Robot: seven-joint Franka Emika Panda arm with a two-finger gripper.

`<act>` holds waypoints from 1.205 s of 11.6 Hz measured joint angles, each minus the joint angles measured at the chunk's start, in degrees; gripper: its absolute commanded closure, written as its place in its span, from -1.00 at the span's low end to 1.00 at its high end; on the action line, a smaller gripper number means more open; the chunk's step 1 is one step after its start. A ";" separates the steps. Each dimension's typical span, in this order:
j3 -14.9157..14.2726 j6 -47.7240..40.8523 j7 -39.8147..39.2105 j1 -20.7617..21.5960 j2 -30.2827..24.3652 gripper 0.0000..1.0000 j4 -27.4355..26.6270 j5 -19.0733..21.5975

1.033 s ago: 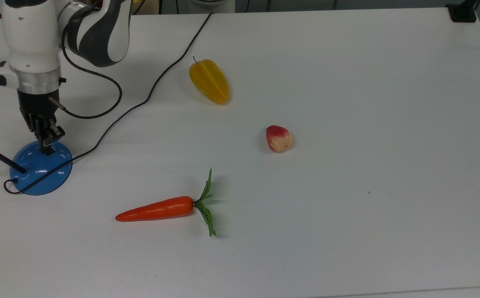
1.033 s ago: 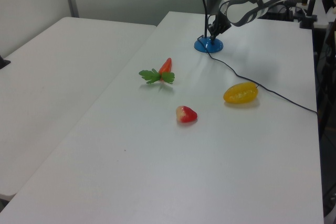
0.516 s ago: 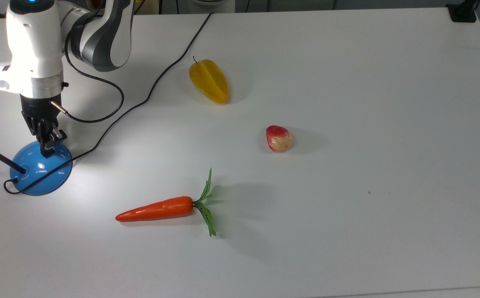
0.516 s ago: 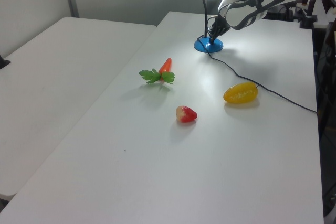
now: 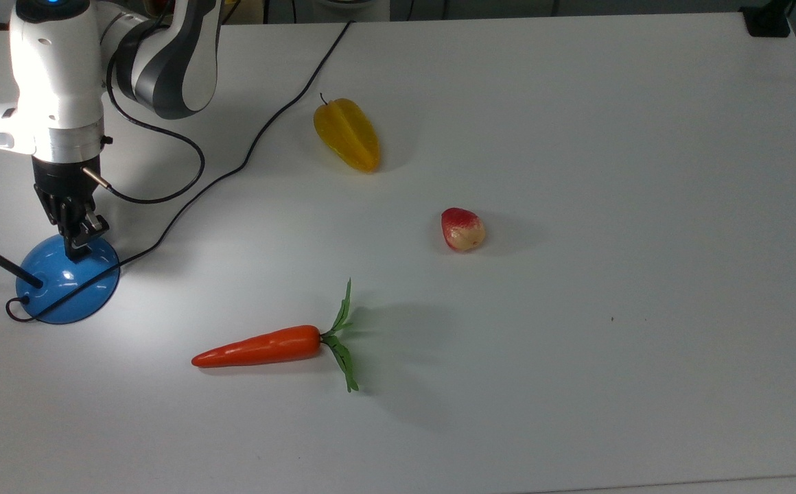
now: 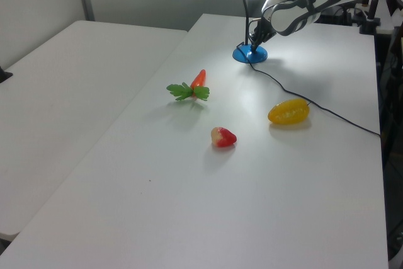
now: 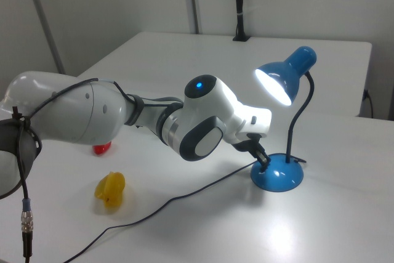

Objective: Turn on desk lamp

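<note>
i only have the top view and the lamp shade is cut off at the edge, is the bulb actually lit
Observer: Yes. In the right view the desk lamp's shade glows bright white inside.
Operator: is the gripper clear of the base
Observer: No clear gap. In the right view the gripper tip meets the upper edge of the blue base; I cannot tell whether it touches.
Operator: which way does the shade aim
Observer: Downward and toward the right view's left, over the robot's wrist.
</note>
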 measured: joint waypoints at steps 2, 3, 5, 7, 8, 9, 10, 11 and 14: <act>0.00 0.42 0.00 0.05 -0.97 1.00 -0.02 -0.02; 0.01 0.42 0.00 0.20 -1.88 1.00 -0.49 -0.04; 0.13 -0.04 0.00 1.37 -4.93 1.00 -3.05 -0.21; 0.25 -4.80 0.00 4.05 -9.40 1.00 -6.16 -0.49; 0.29 -8.81 -0.01 5.32 -11.43 1.00 -6.77 -0.54; 0.37 -13.82 -0.14 6.60 -13.60 1.00 -6.94 -0.74; 0.54 -20.04 -0.34 7.97 -16.42 1.00 -6.97 -1.00; 0.66 -25.84 -1.44 8.96 -19.02 1.00 -6.96 -1.20; 1.22 -45.17 -6.50 11.62 -28.79 0.89 -6.83 -1.30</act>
